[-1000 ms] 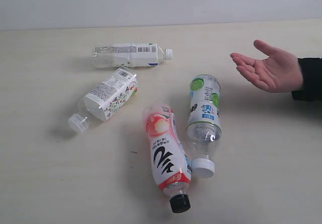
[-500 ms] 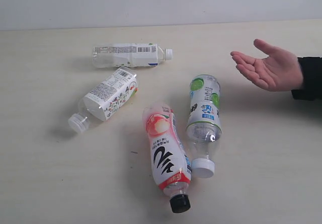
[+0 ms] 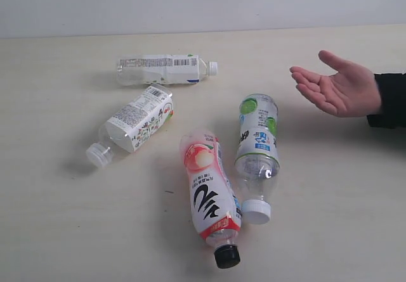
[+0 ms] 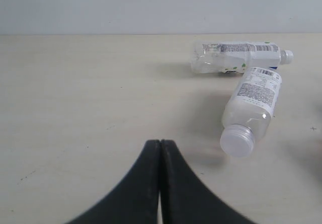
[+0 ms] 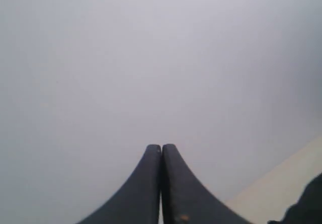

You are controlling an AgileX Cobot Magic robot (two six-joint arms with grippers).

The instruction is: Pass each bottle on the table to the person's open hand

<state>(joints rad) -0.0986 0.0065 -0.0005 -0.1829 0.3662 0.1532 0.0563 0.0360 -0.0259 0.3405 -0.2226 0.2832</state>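
Four bottles (image 3: 209, 193) lay flat on the counter (image 3: 51, 218), the open hand (image 3: 339, 89) waiting palm up nearby. Left tool (image 4: 160, 146) and right tool (image 5: 161, 148) were both pinched shut, empty. I'd have opened one wide, then taken the green-labelled bottle (image 3: 257, 133) across its body.

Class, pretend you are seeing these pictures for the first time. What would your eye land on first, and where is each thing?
First comes the pink-white bottle with its black cap, lying on its side near the front of the table, beside the green-blue bottle. Next is the person's open hand, palm up, at the right of the exterior view. The far white-labelled bottle and the nearer white-labelled bottle lie to the left.
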